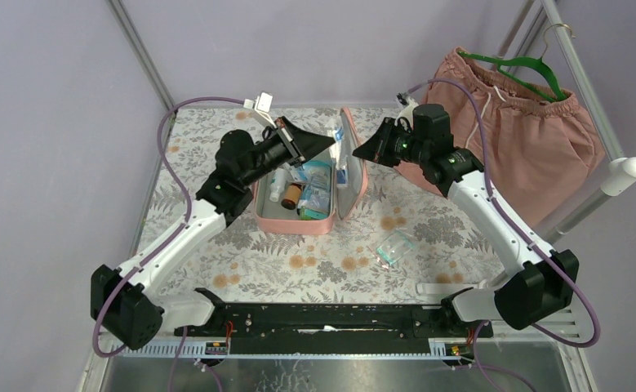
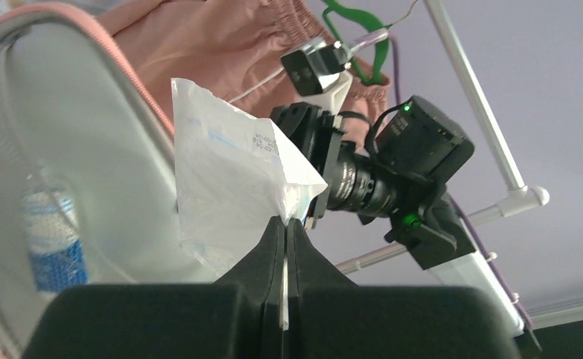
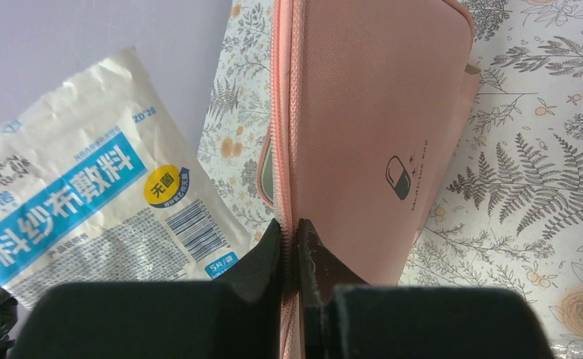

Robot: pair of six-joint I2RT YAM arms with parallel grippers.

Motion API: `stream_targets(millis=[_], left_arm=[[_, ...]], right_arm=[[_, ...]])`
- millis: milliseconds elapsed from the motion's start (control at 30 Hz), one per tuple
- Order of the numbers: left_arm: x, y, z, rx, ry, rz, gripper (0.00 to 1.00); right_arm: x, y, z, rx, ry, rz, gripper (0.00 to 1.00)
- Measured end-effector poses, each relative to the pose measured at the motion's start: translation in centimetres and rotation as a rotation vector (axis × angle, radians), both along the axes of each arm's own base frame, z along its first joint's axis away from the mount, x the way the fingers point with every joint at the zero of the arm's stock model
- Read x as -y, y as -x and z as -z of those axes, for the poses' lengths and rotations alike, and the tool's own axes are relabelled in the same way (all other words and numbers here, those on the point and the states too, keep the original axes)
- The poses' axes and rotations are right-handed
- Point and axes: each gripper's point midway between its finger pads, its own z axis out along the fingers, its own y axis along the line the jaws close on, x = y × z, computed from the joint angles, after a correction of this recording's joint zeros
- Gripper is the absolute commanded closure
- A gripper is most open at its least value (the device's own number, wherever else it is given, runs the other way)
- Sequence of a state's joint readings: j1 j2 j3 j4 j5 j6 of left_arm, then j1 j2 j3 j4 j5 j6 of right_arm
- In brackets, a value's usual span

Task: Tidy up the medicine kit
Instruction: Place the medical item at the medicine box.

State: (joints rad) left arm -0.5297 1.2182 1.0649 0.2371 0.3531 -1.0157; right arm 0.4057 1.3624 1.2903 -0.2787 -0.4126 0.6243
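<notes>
The pink medicine kit [image 1: 291,219] lies open mid-table on the floral cloth, its lid [image 1: 353,167] standing upright. Small bottles [image 1: 286,189] and teal boxes [image 1: 318,184] fill the base. My right gripper [image 3: 292,224] is shut on the lid's zip edge [image 3: 287,112]; the lid's outside with the pill logo [image 3: 398,177] faces this camera. My left gripper [image 2: 288,221] is shut on a corner of a white gauze packet [image 2: 228,168], held in the air beside the lid's grey lining [image 2: 63,142]. From the right wrist, the packet [image 3: 86,202] shows blue print.
Pink shorts [image 1: 514,135] hang on a green hanger [image 1: 522,65] at the back right. A clear plastic packet [image 1: 396,246] lies on the cloth in front of the kit, to the right. Metal frame poles [image 1: 139,51] stand at the table's corners.
</notes>
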Motion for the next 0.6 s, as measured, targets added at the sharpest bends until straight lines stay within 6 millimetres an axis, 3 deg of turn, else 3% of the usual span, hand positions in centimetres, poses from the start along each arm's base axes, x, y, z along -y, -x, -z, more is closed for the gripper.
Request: stream_targets(millis=[100, 233, 600], left_arm=[[0.8, -0.5, -0.5, 0.001, 0.048, 0.008, 1.0], [1.3, -1.4, 0.3, -0.02, 0.05, 0.001, 1.0], [1.3, -3.1, 1.3, -0.025, 0.018, -0.055, 1.0]], right_arm=[[0.0, 0.1, 0.0, -0.005, -0.004, 0.003, 1.0], [0.0, 0.1, -0.1, -0.007, -0.007, 0.004, 1.0], [0.0, 0.2, 0.0, -0.011, -0.007, 0.005, 1.0]])
